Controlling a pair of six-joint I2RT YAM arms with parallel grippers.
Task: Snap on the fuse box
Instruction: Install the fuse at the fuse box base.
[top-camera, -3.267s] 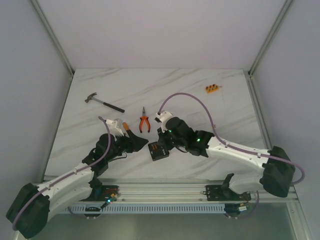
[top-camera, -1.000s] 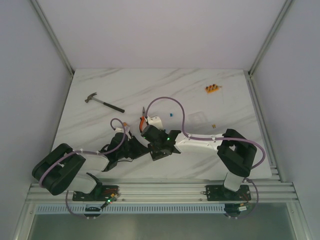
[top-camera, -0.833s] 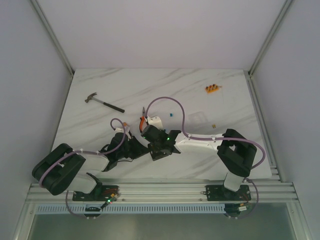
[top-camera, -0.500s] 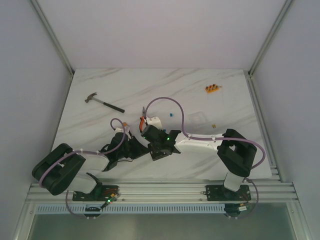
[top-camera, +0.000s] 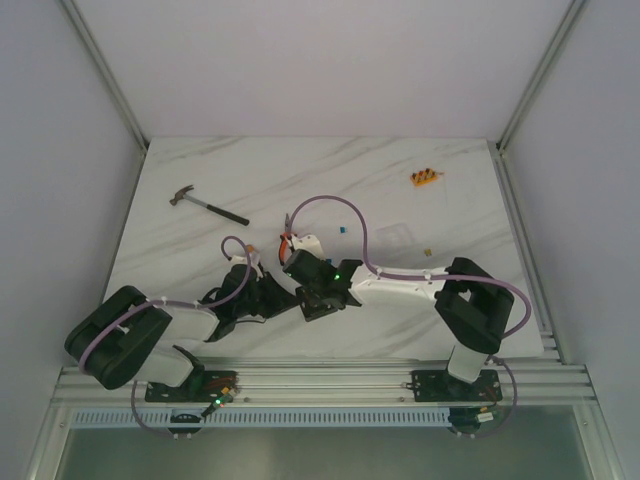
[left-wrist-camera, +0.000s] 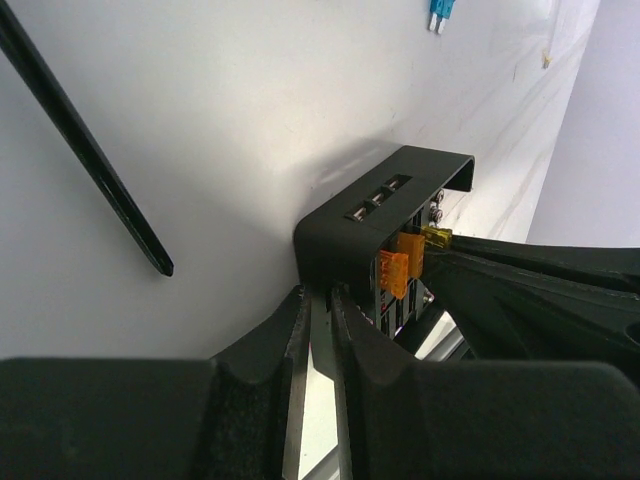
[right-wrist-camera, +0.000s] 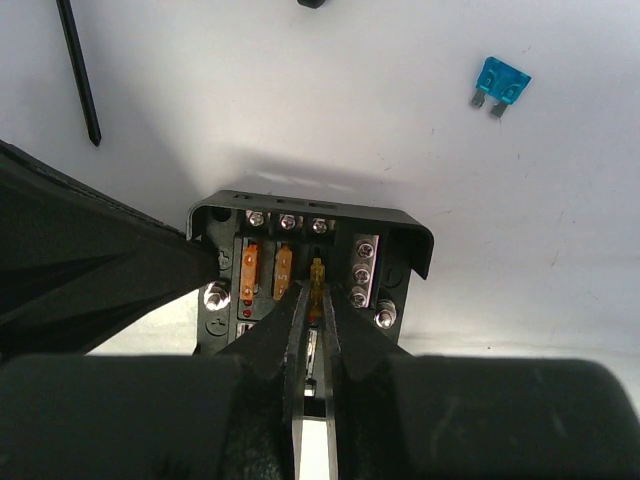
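The fuse box is a small black open box, tilted up off the table, with two orange fuses in its slots. In the top view the fuse box is mostly hidden under the two wrists. My left gripper is shut on the box's near wall. My right gripper reaches in from above, shut on a small yellow fuse that sits in the third slot. A clear square lid lies flat on the table to the right, apart from the box.
A hammer lies at the far left, and orange-handled pliers lie just behind the wrists. A black screwdriver shaft lies left of the box. A loose blue fuse lies beyond the box. An orange strip of fuses sits at the far right.
Since the oldest frame both arms have folded in around the fuse box. Over the last second they stay almost still, and the left jaws stay shut.
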